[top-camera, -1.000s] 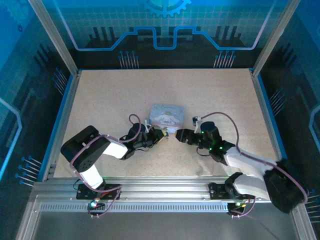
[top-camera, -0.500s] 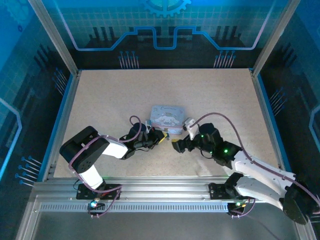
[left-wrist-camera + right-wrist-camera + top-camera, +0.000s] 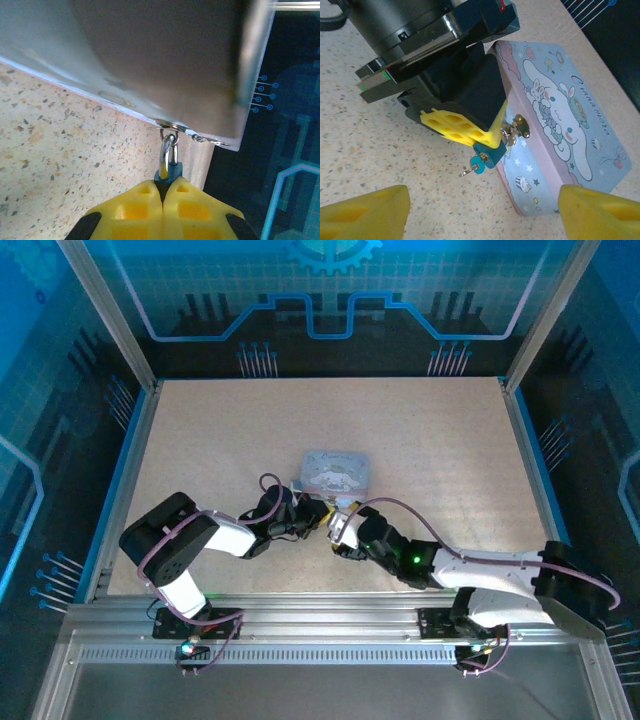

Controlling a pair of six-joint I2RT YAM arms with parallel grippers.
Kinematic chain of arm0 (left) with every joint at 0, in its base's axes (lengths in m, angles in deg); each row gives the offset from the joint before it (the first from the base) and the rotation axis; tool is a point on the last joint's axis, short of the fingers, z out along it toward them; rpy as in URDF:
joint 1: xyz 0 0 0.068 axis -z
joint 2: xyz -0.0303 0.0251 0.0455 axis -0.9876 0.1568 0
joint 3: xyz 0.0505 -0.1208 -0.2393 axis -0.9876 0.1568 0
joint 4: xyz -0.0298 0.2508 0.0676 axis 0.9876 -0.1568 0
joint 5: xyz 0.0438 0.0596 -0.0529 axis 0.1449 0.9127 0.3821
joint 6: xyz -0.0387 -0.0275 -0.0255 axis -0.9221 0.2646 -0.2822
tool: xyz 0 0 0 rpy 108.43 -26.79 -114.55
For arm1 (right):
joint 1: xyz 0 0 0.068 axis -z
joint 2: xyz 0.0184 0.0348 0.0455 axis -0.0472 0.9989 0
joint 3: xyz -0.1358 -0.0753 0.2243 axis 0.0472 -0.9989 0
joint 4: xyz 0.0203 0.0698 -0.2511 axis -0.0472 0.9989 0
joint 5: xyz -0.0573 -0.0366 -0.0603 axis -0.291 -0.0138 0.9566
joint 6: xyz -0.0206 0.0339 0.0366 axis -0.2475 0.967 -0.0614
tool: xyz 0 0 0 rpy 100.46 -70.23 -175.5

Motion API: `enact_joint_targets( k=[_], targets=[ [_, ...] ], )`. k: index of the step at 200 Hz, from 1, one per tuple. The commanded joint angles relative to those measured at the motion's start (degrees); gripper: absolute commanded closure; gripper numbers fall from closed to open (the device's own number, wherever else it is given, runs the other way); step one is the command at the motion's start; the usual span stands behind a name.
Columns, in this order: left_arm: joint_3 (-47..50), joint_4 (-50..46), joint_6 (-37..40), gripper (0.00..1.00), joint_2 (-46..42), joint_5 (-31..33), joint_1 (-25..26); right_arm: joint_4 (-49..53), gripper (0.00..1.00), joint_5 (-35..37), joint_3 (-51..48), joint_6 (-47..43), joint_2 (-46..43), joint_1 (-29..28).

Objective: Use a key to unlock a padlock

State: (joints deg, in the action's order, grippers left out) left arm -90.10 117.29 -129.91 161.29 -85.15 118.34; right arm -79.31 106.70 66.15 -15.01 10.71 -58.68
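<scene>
The small teal padlock [image 3: 489, 151] hangs by its metal shackle [image 3: 169, 149] from the clasp on the front of the lavender cartoon tin box [image 3: 560, 125]. My left gripper [image 3: 164, 189] is shut on the padlock's body [image 3: 168, 175], its yellow fingers [image 3: 457, 127] pressed together. The key [image 3: 479, 168], with a round teal head and a small ring, sits right at the padlock's underside beside the brass keyhole. I cannot tell whether it is inserted. My right gripper [image 3: 480, 220] stands wide open in front of the key, with one yellow finger [image 3: 365, 210] on each side and nothing between them.
The tin box [image 3: 335, 472] lies mid-table on the speckled tabletop [image 3: 220, 440]. Both arms meet just in front of it, left gripper [image 3: 314, 514] and right gripper [image 3: 336, 536] close together. Blue rails and metal posts frame the table.
My right arm has swung left from beside the box to just in front of the padlock. My left gripper has stayed put, still clamped on the padlock.
</scene>
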Motion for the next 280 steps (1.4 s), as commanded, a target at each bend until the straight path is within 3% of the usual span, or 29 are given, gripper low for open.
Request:
enact_joint_targets(
  k=[1, 115, 224, 280],
  targets=[
    [-0.7, 3.7, -1.7, 1.00, -1.1, -1.5, 0.5, -5.0, 0.26, 4.3, 1.5, -3.2, 3.1, -0.8],
    [0.0, 5.8, -2.6, 1.00, -0.3, -2.0, 0.5, -14.1, 0.48, 7.5, 2.4, 0.2, 15.7, -0.8],
    [0.4, 6.3, -2.8, 1.00, -0.1, -2.0, 0.5, -15.4, 0.80, 8.8, 2.0, 2.3, 16.5, 0.0],
    [0.4, 6.4, -2.7, 1.00, -0.1, -2.1, 0.5, -15.4, 0.92, 9.1, 2.0, 3.2, 16.7, 0.1]
  ],
)
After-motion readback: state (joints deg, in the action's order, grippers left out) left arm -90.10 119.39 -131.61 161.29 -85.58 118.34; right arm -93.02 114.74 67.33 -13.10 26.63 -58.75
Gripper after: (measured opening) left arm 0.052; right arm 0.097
